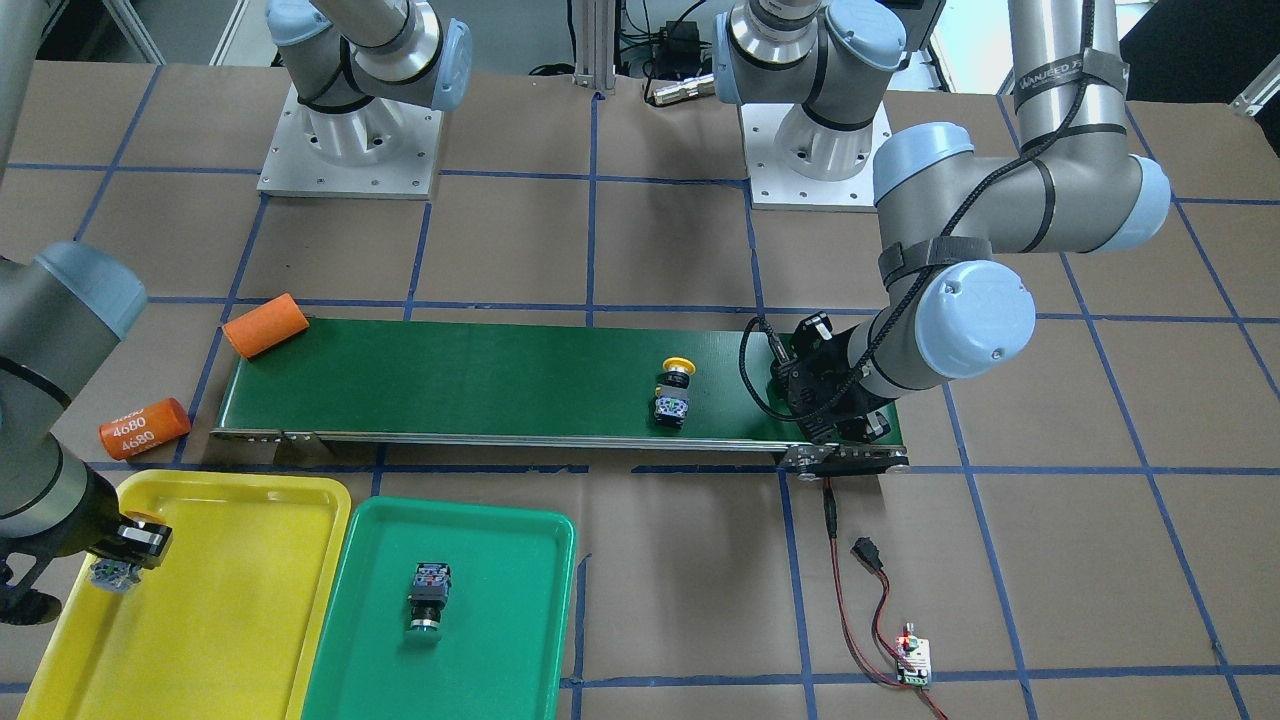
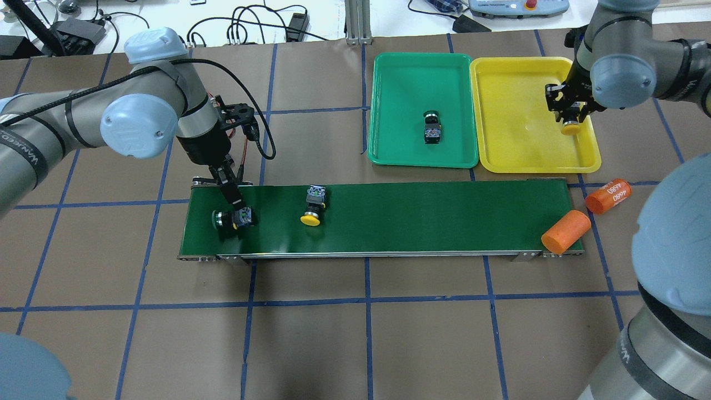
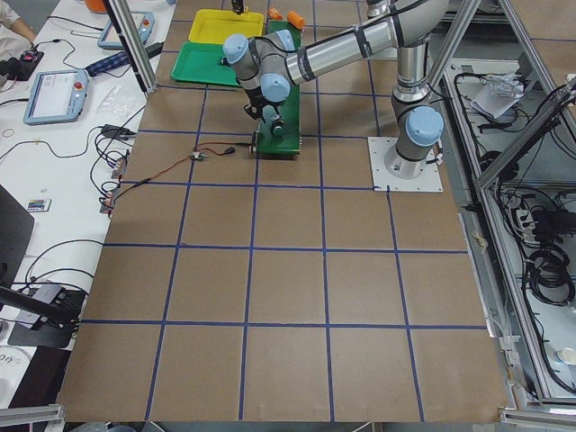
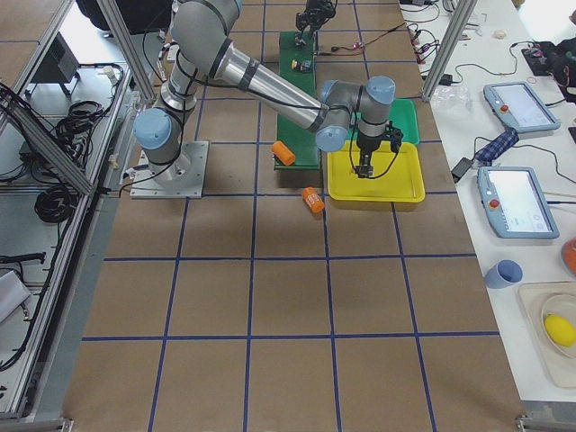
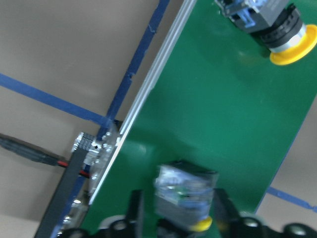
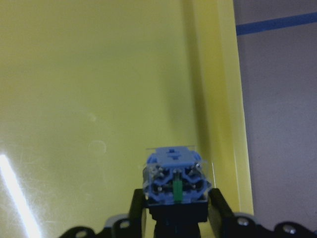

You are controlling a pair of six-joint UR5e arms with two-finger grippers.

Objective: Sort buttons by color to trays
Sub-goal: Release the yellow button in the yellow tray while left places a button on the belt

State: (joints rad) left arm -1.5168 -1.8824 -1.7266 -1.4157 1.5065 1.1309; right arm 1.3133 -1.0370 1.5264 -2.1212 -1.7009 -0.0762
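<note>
I take the dark-green conveyor belt [image 2: 422, 214] on the counter [image 2: 333, 344] as my reference. At the belt's end on the robot's left side, my left claw [image 2: 239, 211] reaches down to the belt surface and straddles the first green button [image 2: 233, 218], which lies on its side there. In the wrist view the fingers [image 5: 136, 208] stand either side of its contact block with a sliver of gap on one side, so the claw reads as parted rather than clamped. A little further along the belt from that end lies a loose yellow button [image 2: 312, 208], also on its side, with its cap toward the robot's edge of the belt. Beyond the belt's far long edge, toward its other end, sit the green tray [image 2: 389, 72] and, just beside it and nearer that end, the yellow tray [image 2: 500, 111]. The second green button [image 2: 432, 126] lies inside the green tray. My right claw [image 2: 570, 119] hangs over the yellow tray's outer side, opening around the yellow button [image 2: 570, 130], cap down and contact block up. It is still clear of the tray floor.
</note>
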